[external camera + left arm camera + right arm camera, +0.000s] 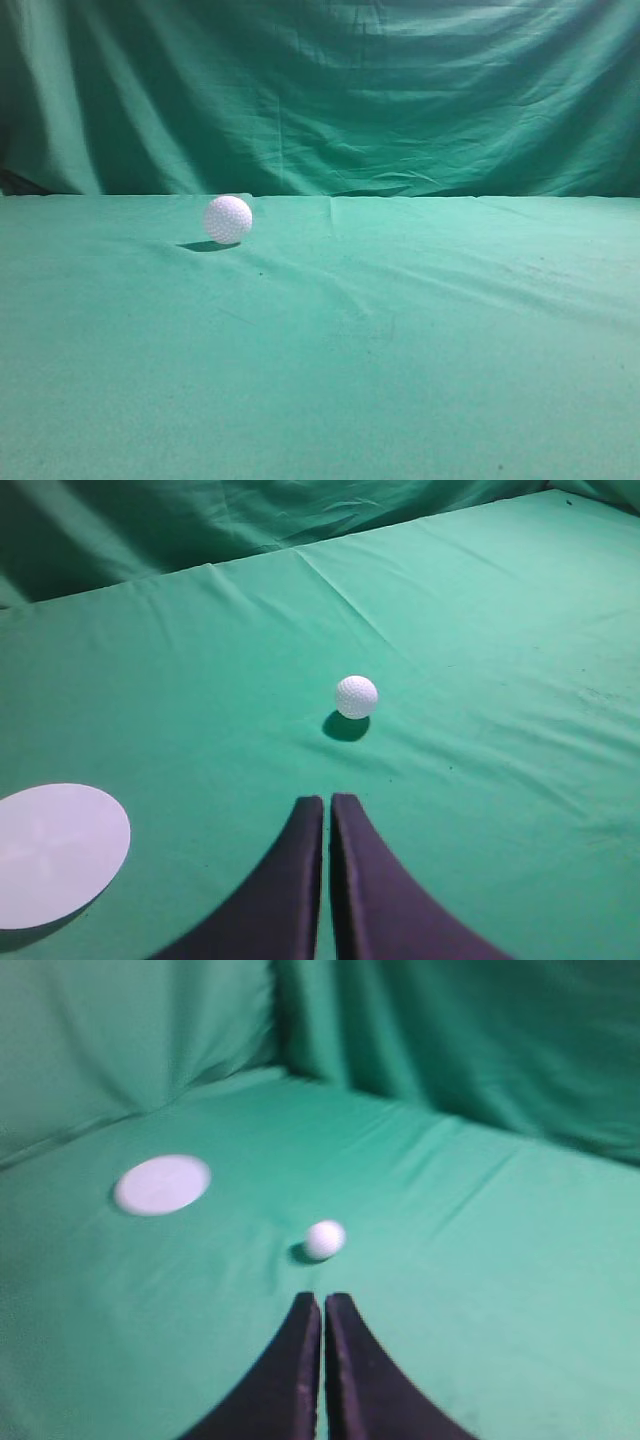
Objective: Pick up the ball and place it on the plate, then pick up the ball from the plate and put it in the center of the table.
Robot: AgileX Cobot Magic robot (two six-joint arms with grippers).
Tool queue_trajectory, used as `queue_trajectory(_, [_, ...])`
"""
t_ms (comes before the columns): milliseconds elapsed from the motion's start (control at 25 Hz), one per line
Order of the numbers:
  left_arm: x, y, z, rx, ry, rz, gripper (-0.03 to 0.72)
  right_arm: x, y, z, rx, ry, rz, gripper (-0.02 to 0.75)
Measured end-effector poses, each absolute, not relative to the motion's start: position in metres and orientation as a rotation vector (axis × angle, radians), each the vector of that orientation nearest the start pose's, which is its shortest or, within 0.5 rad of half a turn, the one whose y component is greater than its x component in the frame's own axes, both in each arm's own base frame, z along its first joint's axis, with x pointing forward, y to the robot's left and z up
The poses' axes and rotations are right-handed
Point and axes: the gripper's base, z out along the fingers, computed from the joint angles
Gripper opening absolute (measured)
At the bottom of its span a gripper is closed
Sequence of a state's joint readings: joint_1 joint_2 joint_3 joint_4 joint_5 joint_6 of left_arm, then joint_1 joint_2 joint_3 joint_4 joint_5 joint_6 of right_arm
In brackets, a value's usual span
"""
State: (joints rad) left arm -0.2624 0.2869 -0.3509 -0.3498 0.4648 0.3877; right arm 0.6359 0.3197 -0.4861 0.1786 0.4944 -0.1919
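The white dimpled ball (228,219) rests on the green table (400,350), left of the middle and toward the back in the exterior view. It also shows in the left wrist view (356,696) and the right wrist view (324,1239). The flat white plate (55,851) lies on the cloth at the lower left of the left wrist view and also shows in the right wrist view (162,1184), apart from the ball. My left gripper (327,800) is shut and empty, short of the ball. My right gripper (322,1298) is shut and empty, well short of the ball. Neither gripper shows in the exterior view.
A draped green cloth backdrop (330,90) hangs behind the table's far edge. The cloth has shallow wrinkles near the middle (350,290).
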Motion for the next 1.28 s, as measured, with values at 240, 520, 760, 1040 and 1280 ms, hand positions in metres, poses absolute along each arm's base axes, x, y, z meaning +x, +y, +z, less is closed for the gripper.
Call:
queue_trajectory(240, [0.065, -0.032, 0.274, 0.416, 1.818, -0.275, 0.0, 0.053, 0.027, 0.263, -0.401, 1.651, 0.304, 0.0])
queue_trajectory(520, [0.065, -0.032, 0.274, 0.416, 1.818, -0.275, 0.0, 0.051, 0.016, 0.204, -0.268, 1.679, 0.183, 0.0])
queue_trajectory(760, [0.065, -0.032, 0.274, 0.416, 1.818, -0.275, 0.0, 0.053, 0.016, 0.185, -0.264, 1.705, 0.177, 0.0])
queue_trajectory(1040, [0.065, -0.032, 0.274, 0.416, 1.818, -0.275, 0.0, 0.05, 0.017, 0.171, -0.293, 1.852, 0.18, 0.0])
queue_trajectory(1280, [0.065, -0.032, 0.274, 0.416, 1.818, -0.275, 0.0, 0.05, 0.017, 0.169, -0.292, 1.872, 0.177, 0.0])
